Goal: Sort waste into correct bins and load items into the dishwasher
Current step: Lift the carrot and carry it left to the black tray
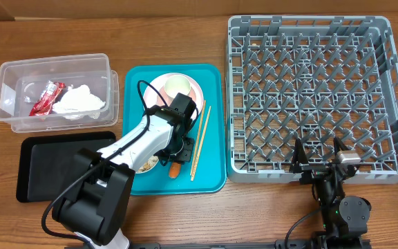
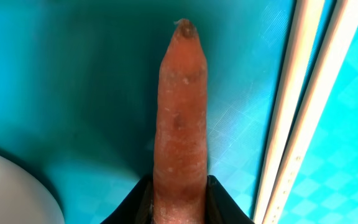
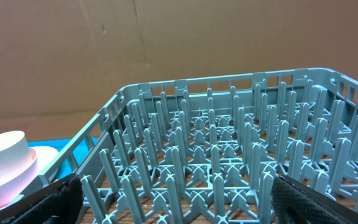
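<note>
Carrot [image 1: 174, 170], small, orange: laid near the 6 o'clock end of the teal tray [image 1: 213, 176], tip pointed away from the left wrist camera. Its near end is gripped by the left jaws, one black finger [image 2: 225, 208] pressed to each side.

Chopsticks [image 1: 200, 142], wooden, one pair: laid side by side on the teal tray, just at 3 o'clock of the carrot.

Plate [image 1: 159, 88], pale pink, with white cup [image 1: 179, 84] set on it: placed at the tray's 12 o'clock end.

Dish [image 1: 148, 164], white, with beige crumbs: largely hidden under the left arm [image 1: 140, 138], at 9 o'clock of the carrot.

Clear tub [image 1: 9, 104]: placed at 10 o'clock on the tabletop [image 1: 254, 214]; red wrapper [image 1: 47, 97] and white wad [image 1: 81, 100] are held inside.

Black tray [image 1: 47, 169]: set at 6 o'clock of the tub.

Grey rack [image 1: 316, 104]: placed at 3 o'clock on the tabletop.

Right jaws: spread wide open, held at the rack's 6 o'clock wall.
</note>
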